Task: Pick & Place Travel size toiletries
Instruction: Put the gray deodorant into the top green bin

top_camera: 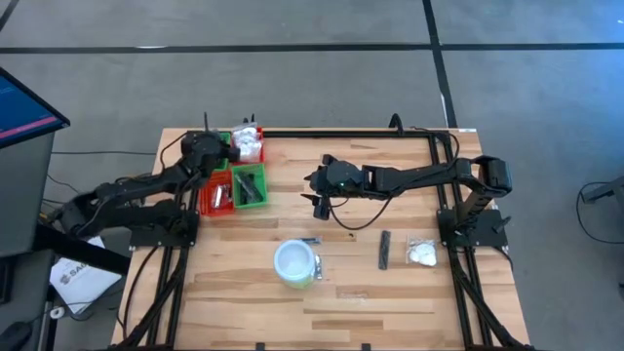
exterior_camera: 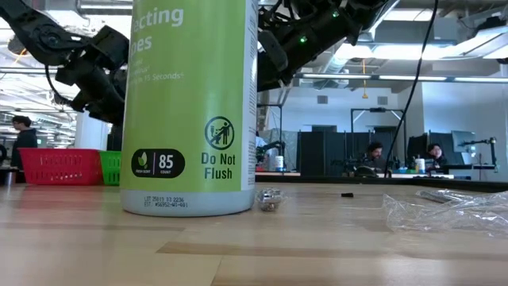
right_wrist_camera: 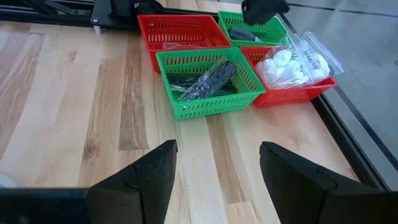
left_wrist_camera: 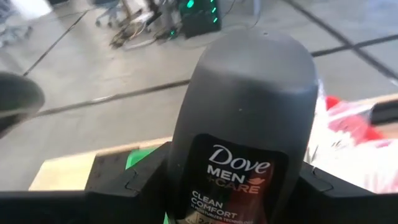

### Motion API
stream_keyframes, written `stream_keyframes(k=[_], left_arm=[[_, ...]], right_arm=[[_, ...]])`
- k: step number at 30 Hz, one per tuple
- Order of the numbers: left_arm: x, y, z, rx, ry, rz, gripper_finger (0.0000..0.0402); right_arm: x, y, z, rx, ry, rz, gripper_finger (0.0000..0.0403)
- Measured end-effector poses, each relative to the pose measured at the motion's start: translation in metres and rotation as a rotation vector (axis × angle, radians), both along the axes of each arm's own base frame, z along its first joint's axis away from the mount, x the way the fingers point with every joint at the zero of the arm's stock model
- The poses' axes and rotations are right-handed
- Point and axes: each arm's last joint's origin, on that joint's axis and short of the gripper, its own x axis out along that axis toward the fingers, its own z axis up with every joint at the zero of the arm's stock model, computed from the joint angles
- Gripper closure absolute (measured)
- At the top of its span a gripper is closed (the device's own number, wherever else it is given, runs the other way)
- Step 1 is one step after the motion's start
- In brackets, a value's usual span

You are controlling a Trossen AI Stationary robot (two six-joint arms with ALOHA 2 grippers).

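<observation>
Four red and green baskets [right_wrist_camera: 208, 84] beyond spread fingers [right_wrist_camera: 140, 174].

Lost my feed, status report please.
Left gripper shut on Dove deodorant stick, above the basket tray. Right gripper open, empty, mid-table. Dark stick and white packet left. Nothing blocking.

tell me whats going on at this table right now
The left gripper holds a dark grey Dove deodorant stick up over the red and green baskets at the table's back left. The right gripper hangs open and empty over mid-table, facing those baskets. A dark stick, a clear bag and a white tub sit on the table nearer the front.
</observation>
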Motion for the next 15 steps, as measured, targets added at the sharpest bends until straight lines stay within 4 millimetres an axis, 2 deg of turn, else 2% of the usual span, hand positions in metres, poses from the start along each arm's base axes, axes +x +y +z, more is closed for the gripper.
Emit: stream_keyframes(k=[4,10,15], left_arm=[[0.002,0.002,-0.009,-0.023,0.039,0.049,0.0199],[0.002,0.005,-0.016,-0.022,0.066,0.114,0.0182],[0.003,0.006,-0.022,-0.041,0.082,0.120,0.0193]], right_arm=[[0.000,0.000,0.000,0.000,0.000,0.001,0.0182],[0.000,0.000,0.000,0.000,0.000,0.001,0.0182],[0.000,0.000,0.000,-0.002,0.001,0.001,0.0182]])
